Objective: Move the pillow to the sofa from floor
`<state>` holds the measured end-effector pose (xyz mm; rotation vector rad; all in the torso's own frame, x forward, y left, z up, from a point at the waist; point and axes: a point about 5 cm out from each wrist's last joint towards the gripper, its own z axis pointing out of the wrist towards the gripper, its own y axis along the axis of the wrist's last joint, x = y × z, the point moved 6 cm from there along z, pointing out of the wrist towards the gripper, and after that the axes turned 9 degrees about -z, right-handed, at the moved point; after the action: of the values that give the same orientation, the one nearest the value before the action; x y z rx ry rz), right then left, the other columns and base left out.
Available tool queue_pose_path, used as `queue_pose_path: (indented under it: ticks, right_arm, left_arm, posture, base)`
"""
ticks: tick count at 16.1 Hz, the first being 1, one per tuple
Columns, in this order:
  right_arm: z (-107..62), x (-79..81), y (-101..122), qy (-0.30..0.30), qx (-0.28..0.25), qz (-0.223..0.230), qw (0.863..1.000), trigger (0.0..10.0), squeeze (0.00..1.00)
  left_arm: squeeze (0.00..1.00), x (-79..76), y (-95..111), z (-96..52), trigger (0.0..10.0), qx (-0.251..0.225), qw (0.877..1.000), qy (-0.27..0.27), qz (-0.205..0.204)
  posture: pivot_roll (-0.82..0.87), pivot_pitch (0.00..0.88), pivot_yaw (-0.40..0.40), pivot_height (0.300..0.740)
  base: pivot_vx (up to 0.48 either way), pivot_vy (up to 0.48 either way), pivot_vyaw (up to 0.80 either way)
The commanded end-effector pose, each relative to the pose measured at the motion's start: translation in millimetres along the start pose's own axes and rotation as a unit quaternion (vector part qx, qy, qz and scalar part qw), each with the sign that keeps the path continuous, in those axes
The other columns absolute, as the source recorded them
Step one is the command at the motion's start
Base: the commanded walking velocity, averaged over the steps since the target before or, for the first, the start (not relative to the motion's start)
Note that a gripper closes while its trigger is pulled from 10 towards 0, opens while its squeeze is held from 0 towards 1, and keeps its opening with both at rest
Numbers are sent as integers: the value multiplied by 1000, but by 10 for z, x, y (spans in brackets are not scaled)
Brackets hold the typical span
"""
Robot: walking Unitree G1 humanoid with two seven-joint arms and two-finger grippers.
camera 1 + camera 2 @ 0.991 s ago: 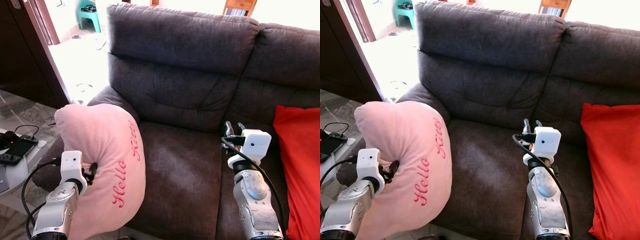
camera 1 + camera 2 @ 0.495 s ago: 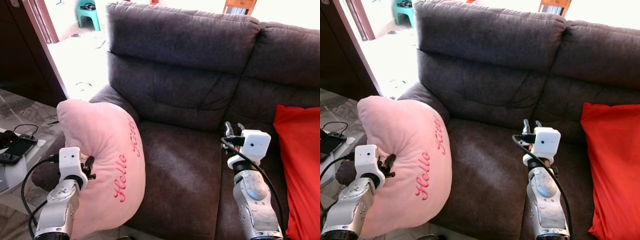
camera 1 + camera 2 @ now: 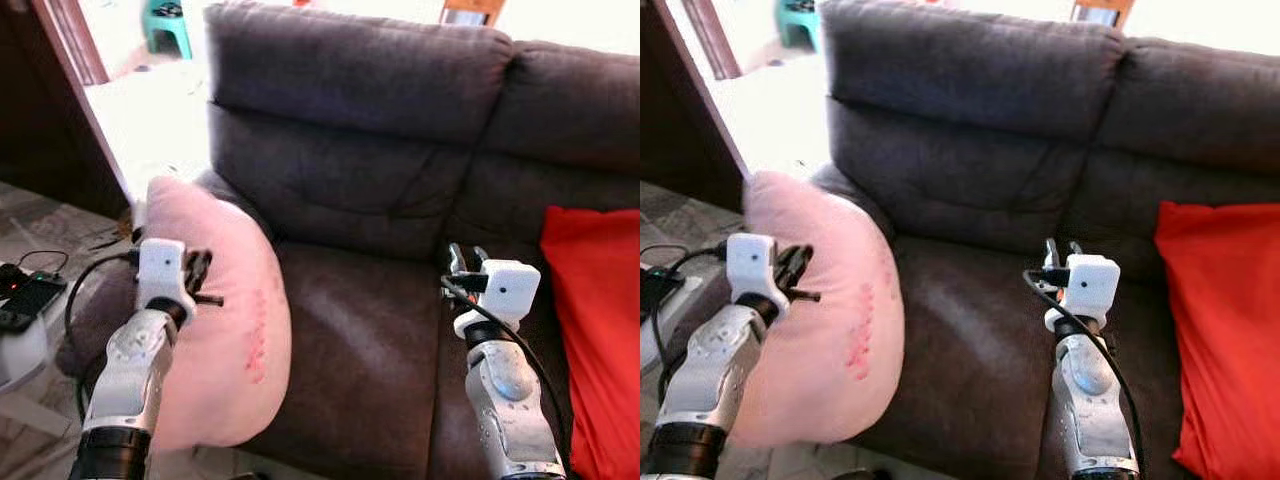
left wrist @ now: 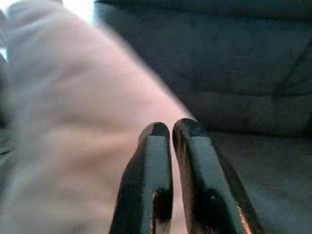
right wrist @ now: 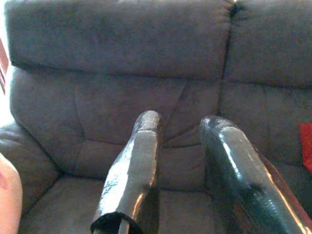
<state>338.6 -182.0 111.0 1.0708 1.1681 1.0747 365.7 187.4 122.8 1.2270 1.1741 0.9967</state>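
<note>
Two end effectors: left end effector [image 3: 200, 278] clenched, fingers nearly together, against the pillow; whether it pinches fabric, can't tell. Right end effector [image 5: 180, 146] released, holding nothing, over the seat.
Pillow [image 3: 235, 330]: pink, propped on the seat's front-left edge by the armrest, partly overhanging.
Sofa [image 3: 370, 200]: dark grey, red cushion [image 3: 595, 330] far right.
Risk: pillow may slide to the floor if let go; overhang, soft lean.

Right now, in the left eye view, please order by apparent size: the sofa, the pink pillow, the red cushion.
1. sofa, by far the largest.
2. pink pillow.
3. red cushion, cut by the frame edge, so its rank is unsure.
</note>
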Motion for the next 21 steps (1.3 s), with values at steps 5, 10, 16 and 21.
queue_pose_path:
  ticks: [5, 10, 16, 21]
  right_arm:
    - [6, -38, 3, -6, 1, -4, 1000, 10000, 0]
    - [-5, -31, -9, -5, 3, -4, 1000, 10000, 0]
    - [-3, -30, -16, -3, 5, -5, 1000, 10000, 0]
    - [1, -22, -5, -2, 2, -5, 1000, 10000, 0]
  left_arm:
    - [0, 44, 194, 151, 10000, -21, 999, -12, 45]
    - [1000, 590, 182, -78, 10000, -46, 986, 149, 58]
    - [1000, 843, -29, -369, 10000, -3, 971, 231, 56]
    - [1000, 773, -37, -387, 10000, 12, 972, 231, 44]
  posture:
    - [79, 44, -51, 740]
    - [82, 45, -52, 740]
    - [80, 38, -46, 740]
    - [74, 19, -38, 740]
  base:
    - [0, 0, 0]
    - [0, 0, 0]
    - [0, 0, 0]
    - [0, 0, 0]
